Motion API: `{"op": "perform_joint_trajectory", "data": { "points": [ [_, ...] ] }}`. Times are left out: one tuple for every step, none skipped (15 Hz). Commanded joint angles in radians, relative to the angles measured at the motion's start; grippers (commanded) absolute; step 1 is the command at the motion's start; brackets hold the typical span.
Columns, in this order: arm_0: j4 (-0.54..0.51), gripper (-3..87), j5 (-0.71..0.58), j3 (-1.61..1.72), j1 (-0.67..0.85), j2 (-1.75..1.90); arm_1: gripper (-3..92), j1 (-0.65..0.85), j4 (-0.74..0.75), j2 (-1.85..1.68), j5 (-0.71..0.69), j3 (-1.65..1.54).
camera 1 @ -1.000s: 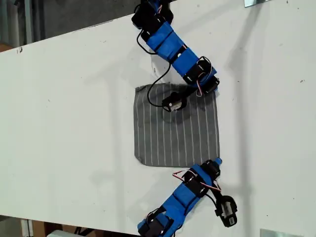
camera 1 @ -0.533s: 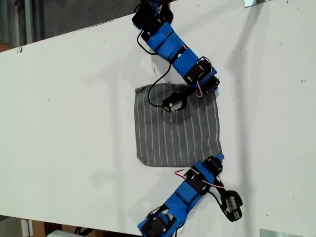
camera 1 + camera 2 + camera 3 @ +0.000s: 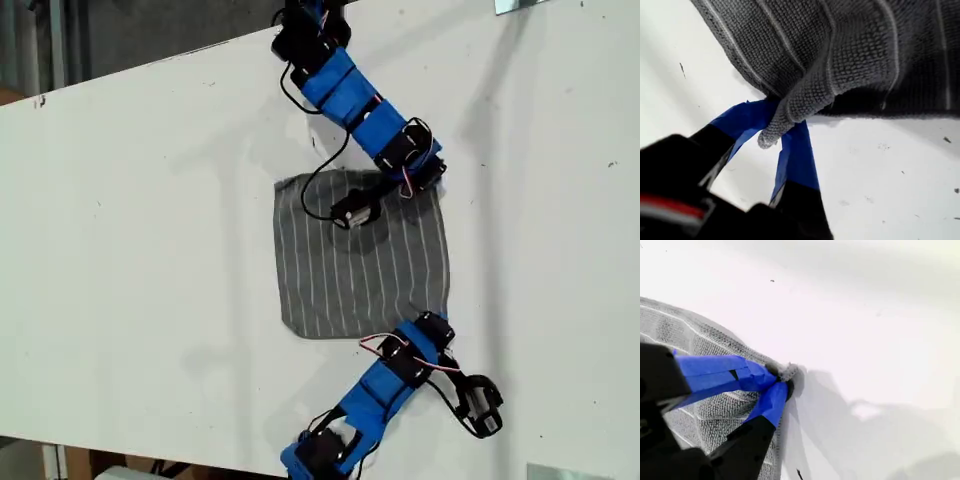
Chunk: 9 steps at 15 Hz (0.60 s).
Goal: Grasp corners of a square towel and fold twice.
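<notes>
We saw a broad white table (image 3: 150,250) filling most of the exterior view, its surface plain apart from a few small dark specks. Light fell brightly on it and cast soft grey shadows. Beyond its far edge, at the exterior view's upper left, lay a dim grey floor (image 3: 130,25). A pale metal bracket (image 3: 520,5) sat at the exterior view's top right edge

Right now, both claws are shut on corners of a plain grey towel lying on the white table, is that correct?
Not quite: the towel is striped, not plain; thin white lines show in the exterior view. Both claws, first and second, do pinch corners over the white table.
</notes>
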State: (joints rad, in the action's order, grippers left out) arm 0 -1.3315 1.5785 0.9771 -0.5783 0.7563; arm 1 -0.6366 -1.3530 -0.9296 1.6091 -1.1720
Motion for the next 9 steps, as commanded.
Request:
{"op": "perform_joint_trajectory", "data": {
  "points": [
    [-0.172,-0.1,0.011,-0.064,-0.015,0.094,-0.1,-0.002,-0.146,-0.055,-0.005,0.132],
    [-0.222,-0.1,0.017,-0.072,-0.009,0.141,-0.1,0.000,-0.204,-0.081,-0.002,0.164],
    [-0.264,-0.1,0.023,-0.072,0.000,0.183,-0.1,0.008,-0.245,-0.112,0.003,0.169],
    [-0.295,-0.1,0.023,-0.072,0.011,0.212,-0.1,0.018,-0.281,-0.140,0.003,0.170],
    [-0.302,-0.1,0.012,-0.071,0.021,0.235,-0.1,0.029,-0.304,-0.164,-0.005,0.173],
    [-0.302,-0.1,-0.005,-0.074,0.031,0.256,-0.1,0.038,-0.318,-0.189,-0.020,0.178],
    [-0.301,-0.1,-0.034,-0.077,0.040,0.281,-0.1,0.049,-0.318,-0.216,-0.048,0.179],
    [-0.298,-0.1,-0.074,-0.077,0.054,0.308,-0.1,0.060,-0.311,-0.245,-0.078,0.179],
    [-0.298,-0.1,-0.114,-0.077,0.071,0.339,-0.1,0.072,-0.299,-0.272,-0.117,0.179]
  ]
}}
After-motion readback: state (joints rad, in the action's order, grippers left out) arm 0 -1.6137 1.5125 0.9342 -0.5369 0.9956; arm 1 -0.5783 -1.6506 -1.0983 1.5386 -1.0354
